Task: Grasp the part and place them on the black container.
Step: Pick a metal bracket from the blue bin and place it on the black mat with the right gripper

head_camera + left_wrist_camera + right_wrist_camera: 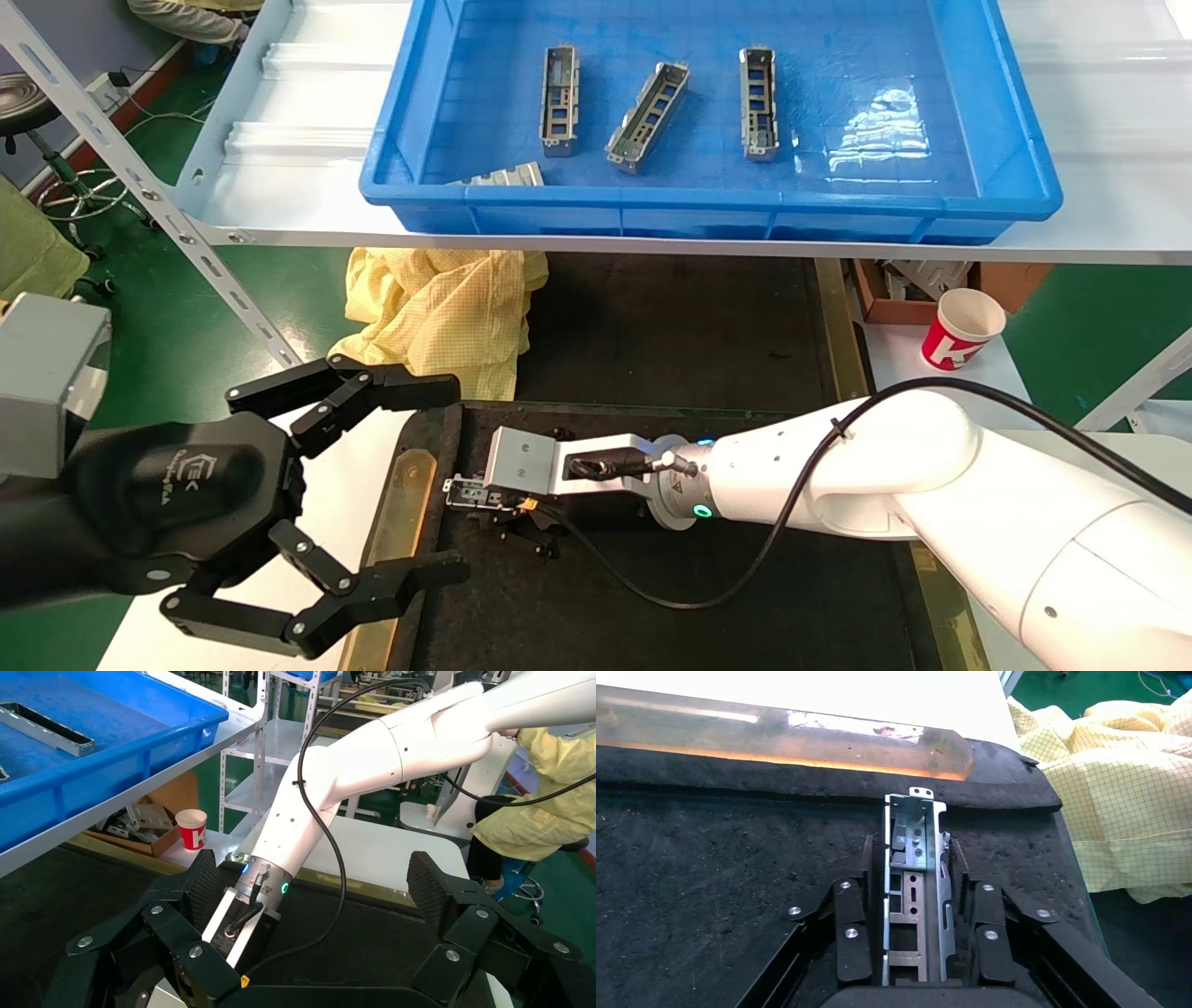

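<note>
Lying loose between right gripper (916,903) fingers, part (916,874), on black container (701,881).

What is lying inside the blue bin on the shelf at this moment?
The blue bin holds three parts lying fully visible on its floor, plus a fourth part at the front-left, partly hidden behind the bin's wall.

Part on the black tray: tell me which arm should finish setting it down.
Right. Its gripper is already releasing the part on the tray; the left gripper hangs open beside it.
</note>
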`<action>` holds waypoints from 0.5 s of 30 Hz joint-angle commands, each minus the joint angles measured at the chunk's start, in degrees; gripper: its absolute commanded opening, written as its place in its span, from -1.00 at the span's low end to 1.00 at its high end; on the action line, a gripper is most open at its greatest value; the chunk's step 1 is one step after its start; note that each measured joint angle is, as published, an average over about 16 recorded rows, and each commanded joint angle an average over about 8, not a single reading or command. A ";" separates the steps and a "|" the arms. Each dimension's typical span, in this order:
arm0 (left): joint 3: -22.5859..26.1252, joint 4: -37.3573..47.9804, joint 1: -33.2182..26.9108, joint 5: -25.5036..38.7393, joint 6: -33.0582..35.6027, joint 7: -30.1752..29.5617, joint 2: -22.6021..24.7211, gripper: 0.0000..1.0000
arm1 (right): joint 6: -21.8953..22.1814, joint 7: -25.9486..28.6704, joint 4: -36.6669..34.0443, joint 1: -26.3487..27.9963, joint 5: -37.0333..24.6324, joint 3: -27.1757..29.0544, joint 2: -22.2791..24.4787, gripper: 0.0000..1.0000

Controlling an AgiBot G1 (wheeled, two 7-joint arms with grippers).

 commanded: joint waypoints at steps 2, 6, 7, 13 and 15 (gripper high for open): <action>0.00 0.00 0.00 0.00 0.00 0.00 0.00 1.00 | 0.06 -0.38 0.04 0.29 0.40 -0.38 0.02 1.00; 0.00 0.00 0.00 0.00 0.00 0.00 0.00 1.00 | -0.20 -0.81 -0.20 0.98 1.42 -0.34 0.10 1.00; 0.00 0.00 0.00 0.00 0.00 0.00 0.00 1.00 | -0.38 -0.88 -0.31 1.16 1.73 -0.29 0.13 1.00; 0.00 0.00 0.00 0.00 0.00 0.00 0.00 1.00 | -2.86 -0.74 -1.65 2.04 4.55 0.51 0.47 1.00; 0.00 0.00 0.00 0.00 0.00 0.00 0.00 1.00 | -4.42 -0.33 -2.48 2.16 6.15 1.19 0.71 1.00</action>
